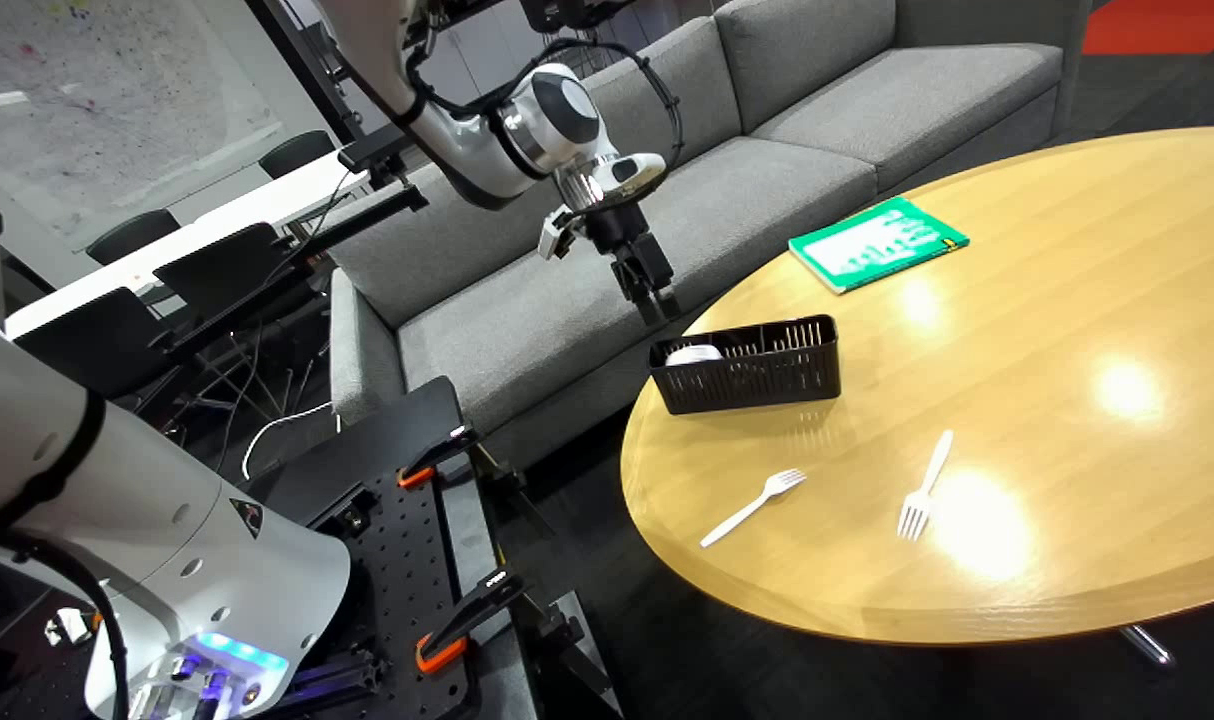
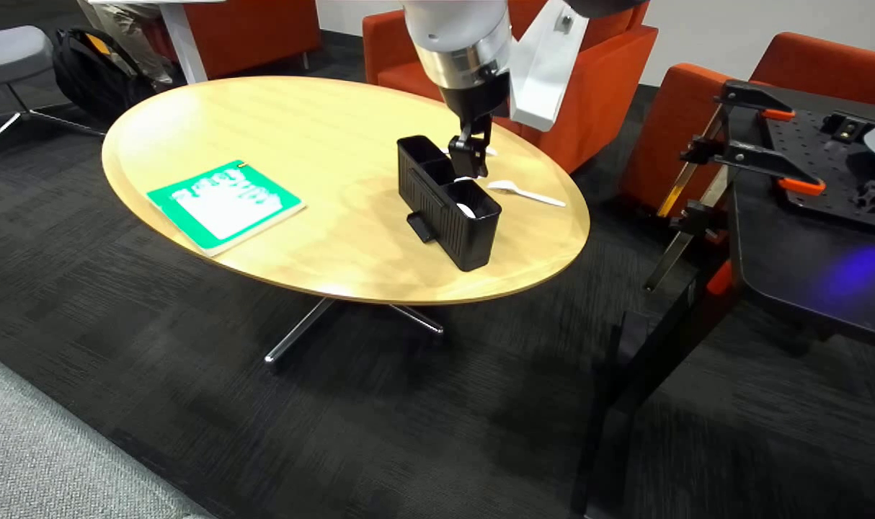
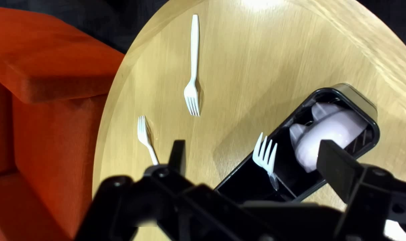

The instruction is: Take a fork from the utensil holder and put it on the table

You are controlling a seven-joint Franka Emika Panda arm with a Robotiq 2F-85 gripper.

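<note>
The black slotted utensil holder (image 1: 757,385) stands near the edge of the light-brown table (image 1: 1067,300); it also shows in an exterior view (image 2: 445,209) and the wrist view (image 3: 236,184). A white fork (image 3: 265,157) stands in it, tines up, by a divider; its handle is hidden. White rounded utensils (image 3: 333,130) lie in the end compartment. Two white forks (image 3: 193,67) (image 3: 144,137) lie on the table. My gripper (image 3: 254,144) is open and empty, above the holder, with the standing fork between its fingers in the wrist view. It shows in both exterior views (image 1: 657,305) (image 2: 470,158).
A green-and-white book (image 1: 882,245) lies on the table beyond the holder. A grey sofa (image 1: 767,190) stands behind the table. An orange armchair (image 2: 603,94) stands close to the table edge. The black robot stand (image 2: 805,238) carries clamps.
</note>
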